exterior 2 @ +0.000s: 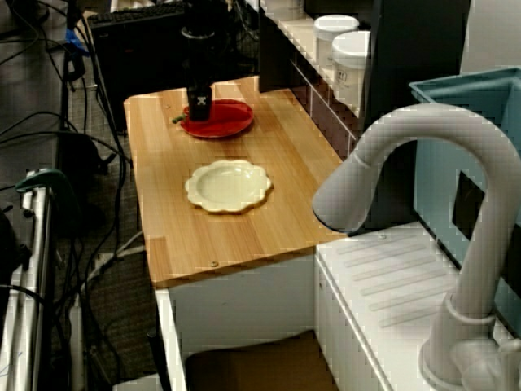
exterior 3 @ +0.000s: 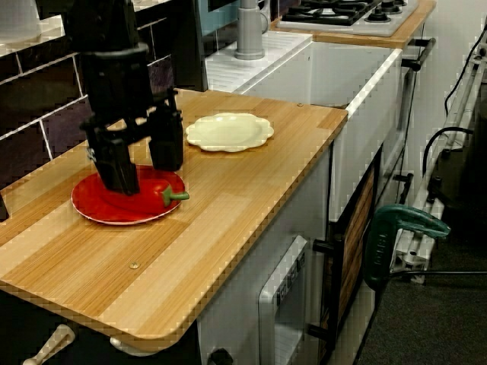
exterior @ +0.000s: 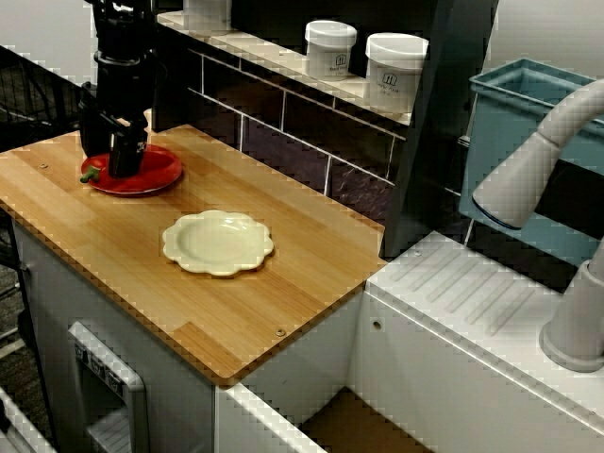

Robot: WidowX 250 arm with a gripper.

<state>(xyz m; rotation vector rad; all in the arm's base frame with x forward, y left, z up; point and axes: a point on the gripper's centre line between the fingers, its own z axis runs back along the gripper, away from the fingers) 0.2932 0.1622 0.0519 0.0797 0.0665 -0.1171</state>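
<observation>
one gripper, jaws spread wide, set down around a red pepper

in the view from above, the gripper [exterior: 115, 162] stands upright on the red plate [exterior: 162, 170]. only the green stem of the red pepper [exterior: 91, 175] shows, poking out beside the jaws, and the cream plate [exterior: 217, 243] lies well apart from them. in the view from the far end, the jaws are too small to read. in the low side view, both fingers [exterior 3: 120, 166] reach down to the red plate with a wide gap. the pepper's body lies between them, its stem pointing out of the gap, and contact is unclear. a sound grip here probably wants the pads centred on the body, not the stem, and a gentle squeeze so the pepper cannot roll.
</observation>
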